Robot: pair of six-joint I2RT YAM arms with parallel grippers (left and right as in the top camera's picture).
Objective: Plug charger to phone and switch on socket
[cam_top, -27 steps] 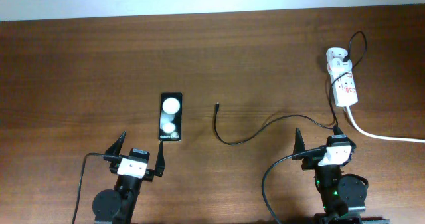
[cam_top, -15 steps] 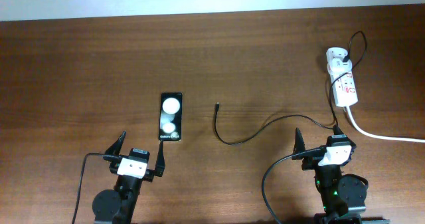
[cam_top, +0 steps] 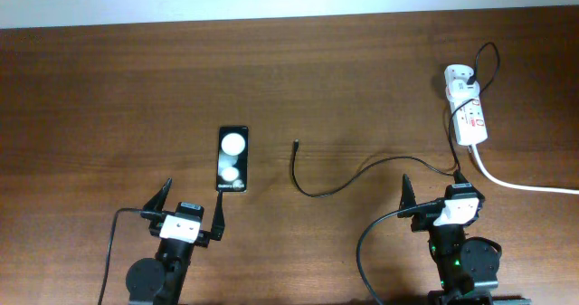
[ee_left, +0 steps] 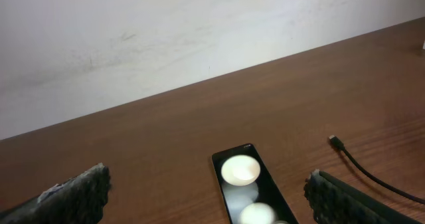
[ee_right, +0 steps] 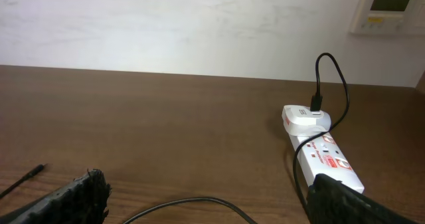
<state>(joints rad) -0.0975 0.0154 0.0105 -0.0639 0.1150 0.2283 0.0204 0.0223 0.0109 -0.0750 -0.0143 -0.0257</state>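
The black phone (cam_top: 232, 158) lies flat left of centre, its screen reflecting two white spots; it also shows in the left wrist view (ee_left: 247, 191). The charger's thin black cable (cam_top: 318, 190) curls across the table, its plug tip (cam_top: 296, 144) lying loose right of the phone. The cable runs to the white adapter (cam_top: 459, 76) seated in the white socket strip (cam_top: 470, 117) at the far right, also seen in the right wrist view (ee_right: 329, 159). My left gripper (cam_top: 190, 196) is open and empty just in front of the phone. My right gripper (cam_top: 434, 187) is open and empty over the cable.
The strip's thick white cord (cam_top: 520, 184) trails off the right edge. A white wall (ee_left: 166, 38) backs the table's far edge. Thicker black robot cables (cam_top: 362, 251) loop by each arm base.
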